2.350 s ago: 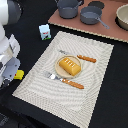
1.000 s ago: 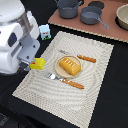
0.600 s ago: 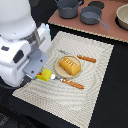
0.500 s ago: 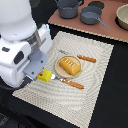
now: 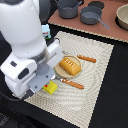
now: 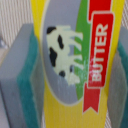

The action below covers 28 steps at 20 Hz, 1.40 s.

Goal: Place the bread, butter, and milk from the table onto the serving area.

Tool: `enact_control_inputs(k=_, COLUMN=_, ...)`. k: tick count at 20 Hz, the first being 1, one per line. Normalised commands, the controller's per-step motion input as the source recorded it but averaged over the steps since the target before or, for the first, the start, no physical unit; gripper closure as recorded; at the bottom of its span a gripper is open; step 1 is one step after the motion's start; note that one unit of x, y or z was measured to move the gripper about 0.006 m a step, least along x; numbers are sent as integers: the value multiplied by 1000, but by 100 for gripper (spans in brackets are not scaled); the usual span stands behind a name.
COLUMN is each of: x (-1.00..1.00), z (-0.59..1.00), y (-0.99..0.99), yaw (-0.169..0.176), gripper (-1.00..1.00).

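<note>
Butter point(image 6: 75, 65) is what we are carrying at this moment: our hand point(image 5: 50, 88) is pinching the yellow pack between its two grey, teal-lined fingers point(image 6: 22, 75), one on each long side, so the printed face with the cow and the red ribbon is facing the wrist camera. We are gripping it by the narrow sides, we judge, because that leaves the flat underside free to meet the mat point(image 5: 100, 75).

We are using the plate point(image 5: 59, 73) as our landmark. In the exterior view the butter is showing as a small yellow block just off the plate's rim, on the side toward the exterior view's left and nearer the camera, over the striped mat; whether it is touching the mat we cannot tell. Bread point(image 5: 69, 65) is lying on the plate, so that item appears to be served already. Milk point(image 5: 46, 32) is standing well beyond the plate, by the mat's far corner, apparently on the dark desk point(image 5: 117, 107) and partly hidden by our arm.

Counting: we are seeing one butter, one loaf, one carton, one plate, and two orange-handled pieces of cutlery point(image 5: 86, 58), one on either side of the plate. Further off, a brown board point(image 5: 107, 27) is holding two grey pots point(image 5: 68, 7).
</note>
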Motion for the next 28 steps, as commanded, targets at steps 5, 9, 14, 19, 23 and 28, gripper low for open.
enact_control_inputs(k=5, x=737, z=24, y=-15, yaw=-71, gripper=-100)
enact_control_inputs(k=9, x=466, z=978, y=89, yaw=-67, gripper=-100)
enact_control_inputs(k=14, x=121, z=1000, y=145, yaw=-10, gripper=-100)
enact_control_inputs(k=19, x=-376, z=762, y=607, yaw=49, gripper=-100)
enact_control_inputs(k=23, x=-611, z=448, y=723, yaw=60, gripper=-100)
enact_control_inputs(k=28, x=-721, z=195, y=711, yaw=33, gripper=-100)
